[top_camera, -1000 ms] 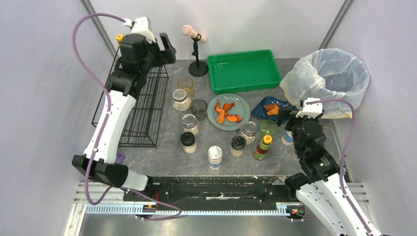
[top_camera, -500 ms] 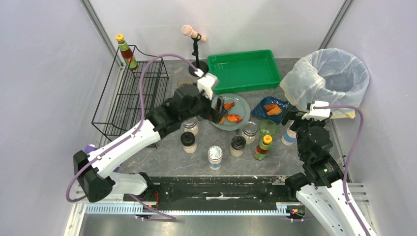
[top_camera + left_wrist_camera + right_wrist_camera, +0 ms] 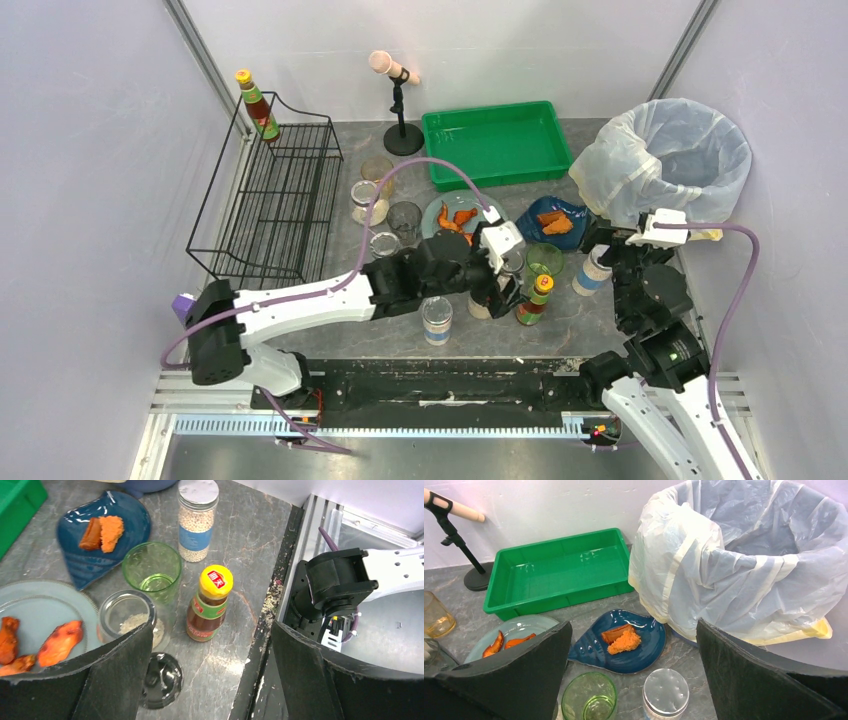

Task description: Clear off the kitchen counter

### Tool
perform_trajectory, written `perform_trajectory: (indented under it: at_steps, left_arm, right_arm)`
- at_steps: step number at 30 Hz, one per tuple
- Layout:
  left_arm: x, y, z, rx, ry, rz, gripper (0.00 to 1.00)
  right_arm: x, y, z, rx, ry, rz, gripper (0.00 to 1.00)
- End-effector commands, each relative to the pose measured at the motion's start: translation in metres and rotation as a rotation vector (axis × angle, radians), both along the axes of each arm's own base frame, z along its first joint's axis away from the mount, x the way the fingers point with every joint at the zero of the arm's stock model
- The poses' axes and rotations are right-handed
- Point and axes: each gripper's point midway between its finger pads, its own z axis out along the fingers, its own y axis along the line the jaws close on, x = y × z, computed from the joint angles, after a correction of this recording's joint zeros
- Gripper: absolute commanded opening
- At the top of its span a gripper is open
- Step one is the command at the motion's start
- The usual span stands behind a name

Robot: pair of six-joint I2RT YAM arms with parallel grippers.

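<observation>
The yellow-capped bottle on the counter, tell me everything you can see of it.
The small glassy bottle holds dark brown sauce. Its yellow cap carries a red label; a green and red label wraps the neck. Capped and upright, it stands on the grey counter beside a green cup, near the open left gripper, which does not touch it.

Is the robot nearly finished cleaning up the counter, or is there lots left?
Lots left. Done: one sauce bottle stands on the wire rack. In hand: nothing yet; the left pincer is open above the yellow-capped bottle. Left: several jars, the green glass, the grey plate and blue dish with food on them, all on the kitchen counter.
</observation>
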Motion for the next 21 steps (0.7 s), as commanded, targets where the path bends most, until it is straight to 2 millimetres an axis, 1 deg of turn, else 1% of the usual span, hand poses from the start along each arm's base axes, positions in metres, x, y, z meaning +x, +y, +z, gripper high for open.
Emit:
perform_trajectory:
  at_steps: [1, 3, 5, 8, 17, 21]
  left_arm:
    - [-0.010, -0.033, 0.001, -0.065, -0.082, -0.072, 0.93]
    - [-0.014, -0.043, -0.009, -0.059, -0.083, -0.081, 0.92]
    - [-0.013, -0.052, -0.017, -0.062, -0.089, -0.076, 0.92]
    - [-0.007, -0.061, -0.029, -0.063, -0.101, -0.048, 0.90]
    - [0.015, -0.075, -0.070, -0.031, -0.106, 0.047, 0.86]
    - [0.023, -0.078, -0.083, -0.017, -0.105, 0.087, 0.85]
  right_arm:
    - [-0.009, -0.001, 0.029, 0.015, -0.064, 0.019, 0.98]
    - [-0.012, -0.002, 0.033, 0.017, -0.073, 0.020, 0.98]
    - [-0.015, -0.003, 0.035, 0.018, -0.081, 0.021, 0.98]
    - [-0.019, -0.005, 0.040, 0.011, -0.092, 0.024, 0.98]
    - [-0.029, -0.011, 0.044, -0.009, -0.095, 0.015, 0.98]
    - [-0.031, -0.013, 0.045, -0.021, -0.095, 0.011, 0.98]
